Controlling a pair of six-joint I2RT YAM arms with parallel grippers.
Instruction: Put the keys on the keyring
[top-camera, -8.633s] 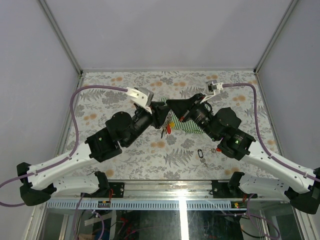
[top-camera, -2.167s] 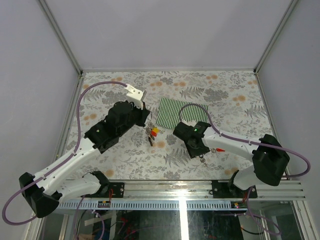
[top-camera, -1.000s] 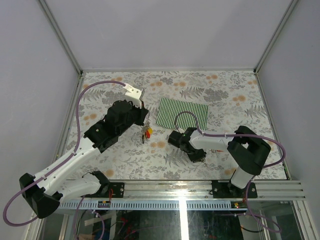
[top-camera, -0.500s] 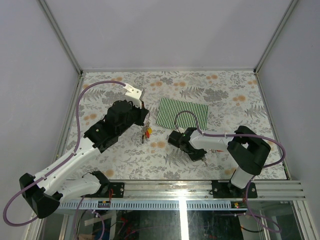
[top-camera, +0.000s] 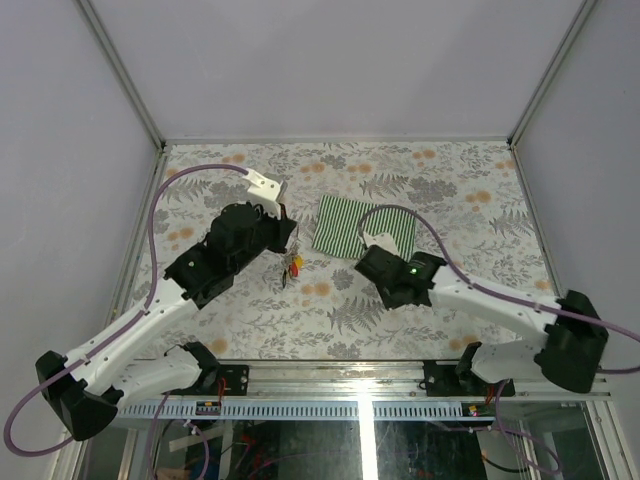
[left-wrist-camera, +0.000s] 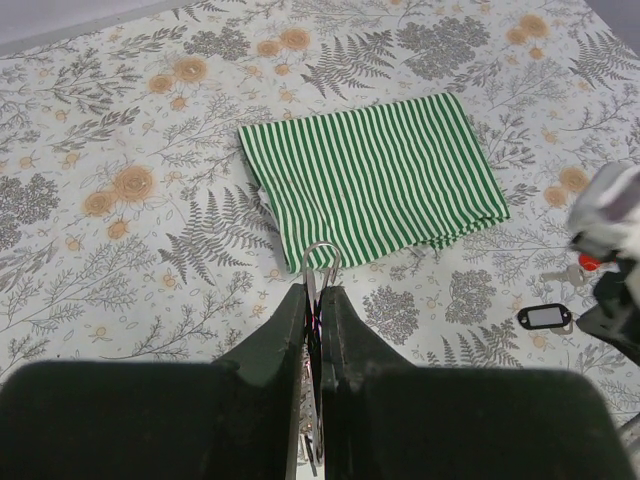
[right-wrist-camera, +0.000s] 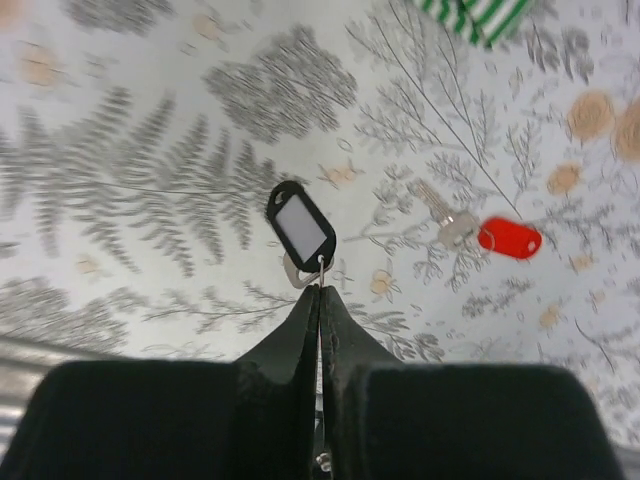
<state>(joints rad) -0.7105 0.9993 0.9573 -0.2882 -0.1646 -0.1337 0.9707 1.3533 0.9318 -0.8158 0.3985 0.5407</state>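
My left gripper (left-wrist-camera: 313, 295) is shut on the keyring (left-wrist-camera: 320, 260). Its thin wire loop sticks out past the fingertips. In the top view the ring's bunch of red and yellow tagged keys (top-camera: 293, 266) hangs under that gripper. My right gripper (right-wrist-camera: 319, 285) is shut on the small ring of the black-tagged key (right-wrist-camera: 302, 226) and holds it just over the table. That key also shows in the left wrist view (left-wrist-camera: 545, 317). The red-tagged key (right-wrist-camera: 508, 238) lies loose on the table to its right.
The green-and-white striped cloth (top-camera: 362, 226) lies flat behind both grippers, and it fills the middle of the left wrist view (left-wrist-camera: 375, 180). The flowered table (top-camera: 450, 190) is walled on the left, right and back.
My right arm has come down toward the table, its wrist shifting a little right and toward the front. My left gripper with the keyring has moved lower and to the left.
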